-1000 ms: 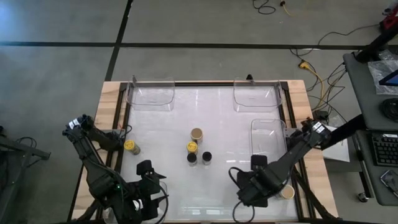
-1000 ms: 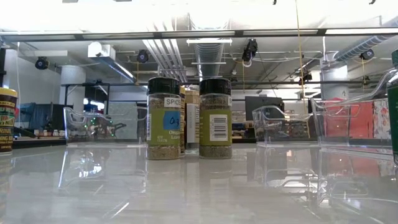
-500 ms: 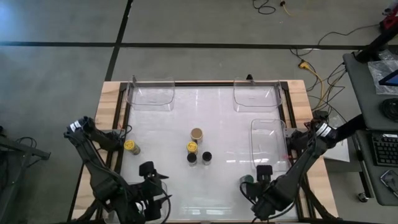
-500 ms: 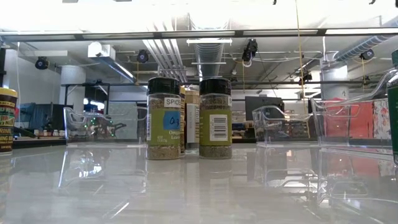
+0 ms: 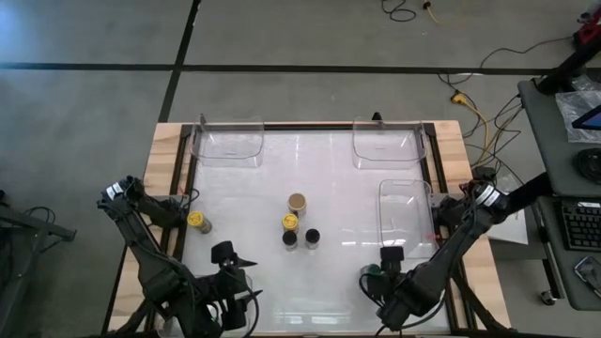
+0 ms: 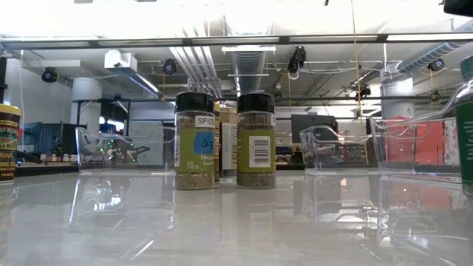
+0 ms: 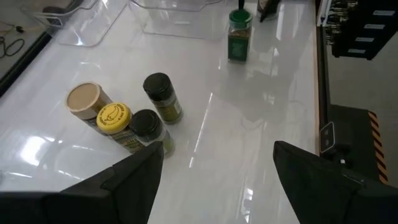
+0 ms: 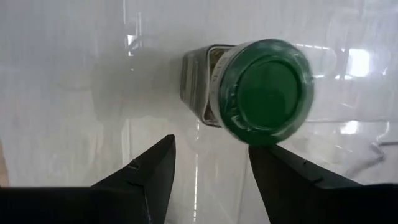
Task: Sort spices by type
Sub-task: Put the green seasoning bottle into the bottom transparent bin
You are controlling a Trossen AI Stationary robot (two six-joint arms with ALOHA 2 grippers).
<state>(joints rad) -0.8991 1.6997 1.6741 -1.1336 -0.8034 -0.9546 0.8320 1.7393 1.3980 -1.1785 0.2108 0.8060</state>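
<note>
Sorting looks barely begun: all three clear trays (image 5: 226,143) on the table (image 5: 338,197) hold no jars. Four jars stand clustered mid-table: a tan-lidded jar (image 5: 297,202), a yellow-lidded jar (image 5: 289,222) and two black-lidded jars (image 5: 300,238). A second yellow-lidded jar (image 5: 196,220) stands apart at the left edge. The right gripper (image 8: 208,165) hangs over the green-lidded jar (image 8: 264,90) near the front right; its fingers are parted and grip nothing, the jar lying just beyond the tips. The left gripper (image 7: 217,162) waits at the front left, fingers spread, empty. Every jar remains to be placed.
</note>
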